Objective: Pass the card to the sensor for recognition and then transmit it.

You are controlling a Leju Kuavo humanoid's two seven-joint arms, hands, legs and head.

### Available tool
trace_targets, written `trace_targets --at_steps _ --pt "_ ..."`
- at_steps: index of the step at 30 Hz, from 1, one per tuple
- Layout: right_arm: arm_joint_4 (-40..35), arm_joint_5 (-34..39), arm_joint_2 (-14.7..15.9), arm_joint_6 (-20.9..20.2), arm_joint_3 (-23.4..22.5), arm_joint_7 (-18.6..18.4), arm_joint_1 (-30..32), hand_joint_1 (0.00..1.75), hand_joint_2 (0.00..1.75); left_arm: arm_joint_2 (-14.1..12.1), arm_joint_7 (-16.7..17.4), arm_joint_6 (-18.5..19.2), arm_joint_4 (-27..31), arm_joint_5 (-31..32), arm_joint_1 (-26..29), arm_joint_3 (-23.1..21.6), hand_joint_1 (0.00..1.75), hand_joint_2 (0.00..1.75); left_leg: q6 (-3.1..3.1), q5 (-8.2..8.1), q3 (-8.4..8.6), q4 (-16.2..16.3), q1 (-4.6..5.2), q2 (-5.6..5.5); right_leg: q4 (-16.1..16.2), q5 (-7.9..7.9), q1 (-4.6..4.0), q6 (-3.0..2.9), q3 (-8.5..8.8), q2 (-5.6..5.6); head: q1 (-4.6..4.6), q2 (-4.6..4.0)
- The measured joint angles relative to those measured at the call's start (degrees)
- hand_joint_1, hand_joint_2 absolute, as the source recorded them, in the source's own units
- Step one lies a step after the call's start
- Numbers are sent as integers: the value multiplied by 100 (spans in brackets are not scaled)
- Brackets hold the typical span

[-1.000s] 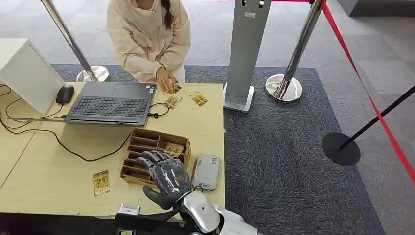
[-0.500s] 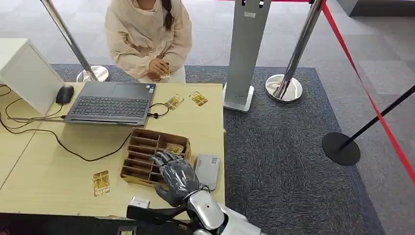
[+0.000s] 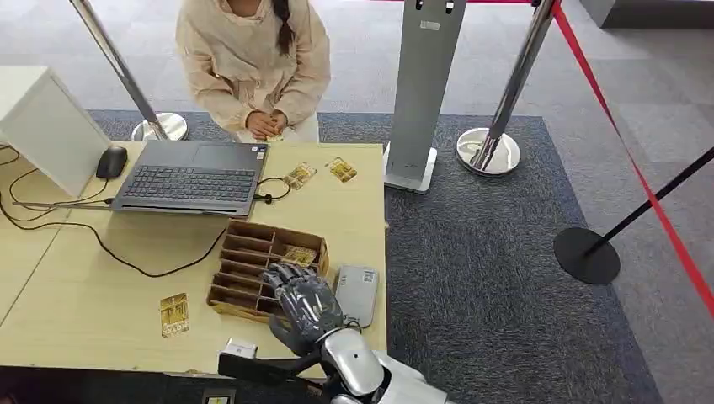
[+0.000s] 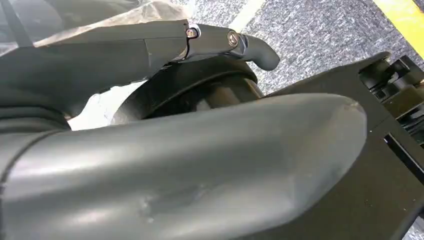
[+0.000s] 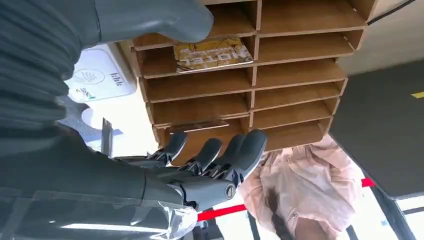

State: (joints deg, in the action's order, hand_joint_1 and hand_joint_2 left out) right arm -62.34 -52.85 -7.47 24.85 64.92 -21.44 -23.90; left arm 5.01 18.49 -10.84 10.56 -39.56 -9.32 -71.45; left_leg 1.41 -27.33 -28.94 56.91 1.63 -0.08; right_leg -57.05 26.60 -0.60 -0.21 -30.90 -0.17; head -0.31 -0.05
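Above organiser: right hand (image 3: 303, 305) hovers over wooden organiser (image 3: 253, 252).
Right side: card reader (image 3: 355, 295) just beside.
Far edge: laptop (image 3: 189, 177), person (image 3: 253, 67).

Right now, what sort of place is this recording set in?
Probably a reception or check-in desk: a laptop, a white card reader, a wooden card organizer on the table, and red-belt stanchions around it.

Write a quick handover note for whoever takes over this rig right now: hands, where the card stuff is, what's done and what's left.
Right hand hovers over the wooden divider box, fingers spread, holding nothing. Left hand hangs low beside the robot's body, its state unclear.
One card lies in a box compartment. The card reader sits right of the box. Loose cards: one near the front edge, two by the laptop.
Done: nothing yet.
Left: pick the card, present it to the reader, hand it to the person.
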Motion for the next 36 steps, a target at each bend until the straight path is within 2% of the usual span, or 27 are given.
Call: trace_targets --at_steps 4,14,36 --pt "55 -66 -81 -28 7 -48 -39 59 175 2 11 24 0 20 -11 0 0 0 0 0 0 0 0 0 0 0 0 0 0 0 0 0" --pt "216 -151 -367 -120 57 -107 -209 59 175 2 15 74 0 24 -30 -2 0 0 0 0 1 0 0 0 0 0 0 0 1 0 0 0" --pt "822 179 -610 -212 101 -83 -287 58 175 2 15 85 0 26 -66 -4 0 0 -1 1 1 0 0 -1 0 -1 0 0 2 0 0 0"
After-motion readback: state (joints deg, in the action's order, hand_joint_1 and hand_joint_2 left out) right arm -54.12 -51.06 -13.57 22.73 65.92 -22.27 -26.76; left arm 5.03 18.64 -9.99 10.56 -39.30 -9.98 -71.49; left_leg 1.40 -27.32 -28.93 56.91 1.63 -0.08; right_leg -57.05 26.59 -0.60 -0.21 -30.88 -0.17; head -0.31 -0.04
